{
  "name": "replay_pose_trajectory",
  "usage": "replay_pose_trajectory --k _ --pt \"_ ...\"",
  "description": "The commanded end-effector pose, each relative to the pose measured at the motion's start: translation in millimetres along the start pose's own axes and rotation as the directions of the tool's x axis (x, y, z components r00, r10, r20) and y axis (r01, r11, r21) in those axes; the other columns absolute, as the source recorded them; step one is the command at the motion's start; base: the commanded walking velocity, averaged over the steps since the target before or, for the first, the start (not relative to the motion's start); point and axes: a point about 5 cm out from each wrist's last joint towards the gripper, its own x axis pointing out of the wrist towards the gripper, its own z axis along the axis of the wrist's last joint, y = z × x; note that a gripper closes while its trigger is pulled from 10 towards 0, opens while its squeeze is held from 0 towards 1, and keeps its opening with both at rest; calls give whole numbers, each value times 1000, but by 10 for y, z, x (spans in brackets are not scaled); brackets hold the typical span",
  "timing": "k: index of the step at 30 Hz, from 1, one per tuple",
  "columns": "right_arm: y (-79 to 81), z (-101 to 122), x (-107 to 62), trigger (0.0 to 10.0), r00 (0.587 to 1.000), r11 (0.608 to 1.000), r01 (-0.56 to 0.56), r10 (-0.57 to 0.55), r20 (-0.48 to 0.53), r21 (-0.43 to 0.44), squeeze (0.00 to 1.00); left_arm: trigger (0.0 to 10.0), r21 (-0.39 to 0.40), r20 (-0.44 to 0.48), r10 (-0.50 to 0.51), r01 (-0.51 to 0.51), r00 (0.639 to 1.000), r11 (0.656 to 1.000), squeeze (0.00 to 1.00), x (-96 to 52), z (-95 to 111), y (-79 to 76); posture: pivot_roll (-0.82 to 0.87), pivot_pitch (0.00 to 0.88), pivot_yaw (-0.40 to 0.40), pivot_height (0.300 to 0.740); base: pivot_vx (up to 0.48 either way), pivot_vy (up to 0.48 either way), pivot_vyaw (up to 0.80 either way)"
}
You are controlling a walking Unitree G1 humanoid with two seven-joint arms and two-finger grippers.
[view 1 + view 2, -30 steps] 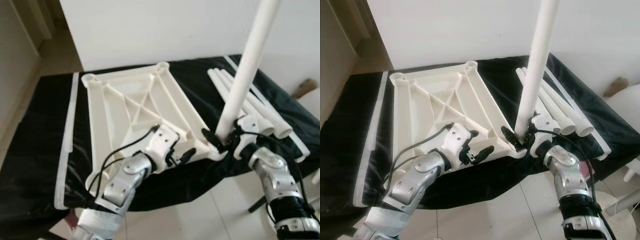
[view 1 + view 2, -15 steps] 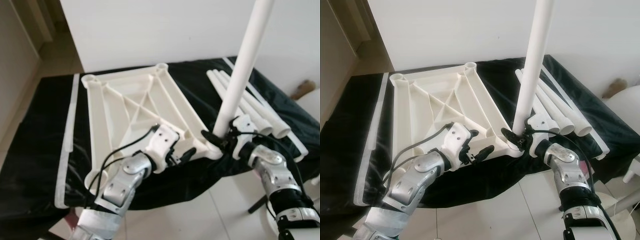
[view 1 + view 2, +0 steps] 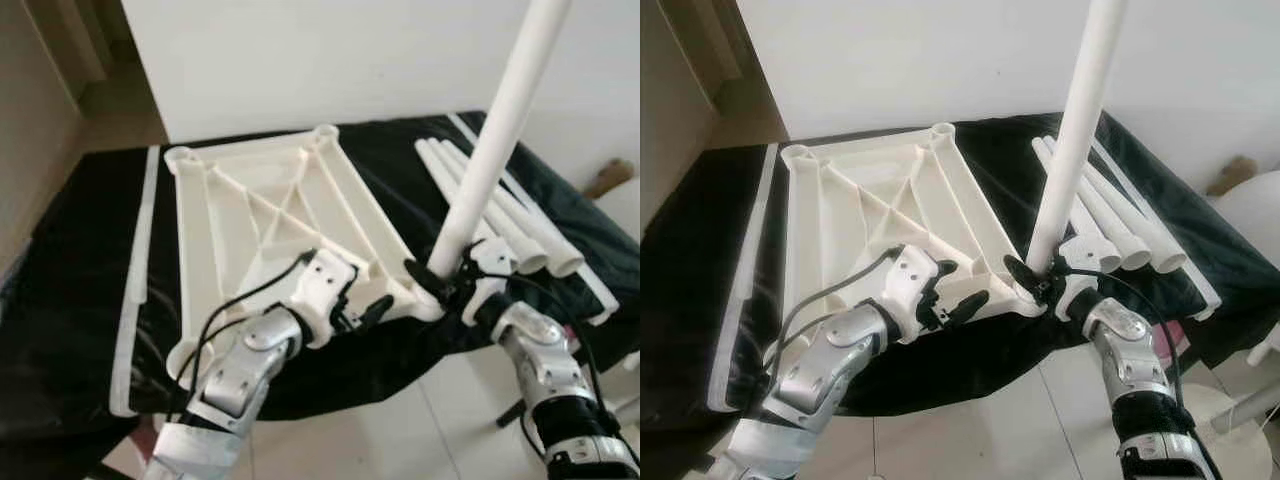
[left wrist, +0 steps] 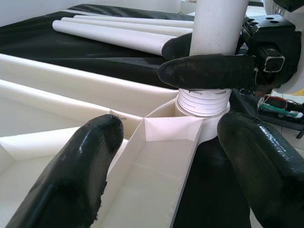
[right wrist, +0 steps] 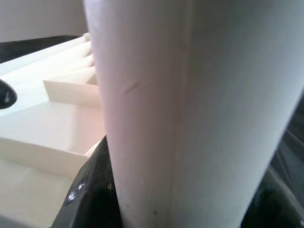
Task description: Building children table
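Note:
The white plastic tabletop [image 3: 270,210] lies upside down on a black cloth, ribs facing up. A long white leg [image 3: 490,150] stands tilted in the near right corner socket, its threaded end [image 4: 202,99] sitting at the socket's mouth. My right gripper [image 3: 432,282] is shut on the leg just above the socket, and the leg [image 5: 190,109] looms close in the right wrist view. My left gripper [image 3: 365,310] is open at the tabletop's near edge, its fingers [image 4: 71,175] spread to either side of a rib that leads to that corner.
Three spare white legs [image 3: 500,215] lie side by side on the cloth at the right. A long white strip [image 3: 135,290] lies along the cloth's left side. The table's front edge drops to a tiled floor [image 3: 400,430]. A white wall stands behind.
The leg's top leans a little further to the right than half a second ago, with my right gripper still on it. The left gripper has stayed in place.

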Motion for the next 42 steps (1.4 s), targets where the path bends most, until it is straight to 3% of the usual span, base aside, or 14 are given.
replay_pose_trajectory --k 1,8,11,14,15,16,17,18,20,33,42 --pt "109 -168 -36 10000 998 999 20 -17 -62 39 0 10000 -2 -15 -23 23 1000 1000 0 -13 -19 -12 31 0 26 740 0 0 0" --pt "165 -161 -68 10000 972 974 228 -227 -62 10 0 10000 -1 -22 -17 17 1000 1000 0 -25 -27 13 24 0 27 740 0 0 0" --pt "209 -170 -82 10000 909 914 407 -405 -98 -3 0 10000 -3 -25 -16 16 1000 1000 0 -26 -26 16 18 0 31 740 0 0 0" --pt "221 -175 -86 10000 886 892 452 -449 -112 -6 0 10000 -3 -26 -15 15 1000 1000 0 -27 -29 16 18 0 32 740 0 0 0" --pt "224 -185 -90 10000 852 859 512 -508 -126 -1 0 10000 -4 -27 -16 16 1000 1000 0 -25 -29 16 17 0 31 740 0 0 0" --pt "229 -198 -103 10000 792 801 599 -594 -140 -11 0 10000 -4 -27 -17 17 999 1000 0 -23 -30 13 14 0 32 740 0 0 0" --pt "229 -198 -103 10000 792 801 599 -594 -140 -11 0 10000 -4 -27 -17 17 999 1000 0 -23 -30 13 14 0 32 740 0 0 0" --pt "266 -228 -108 10000 740 750 661 -654 -158 -14 0 10000 -4 -28 -18 18 999 1000 0 -14 -34 10 12 0 32 740 0 0 0" --pt "347 -248 -86 10000 721 732 681 -671 -172 -3 0 10000 -3 -29 -19 19 999 1000 0 -5 -38 8 16 0 24 740 0 0 0" --pt "496 -175 20 10000 762 768 640 -631 -148 18 0 10000 -1 -18 -9 9 1000 1000 0 12 -22 2 31 0 6 740 0 0 0" --pt "512 -180 22 10000 744 754 657 -648 -161 0 0 10000 11 -7 -8 8 1000 1000 0 14 -6 5 34 0 3 740 0 0 0"
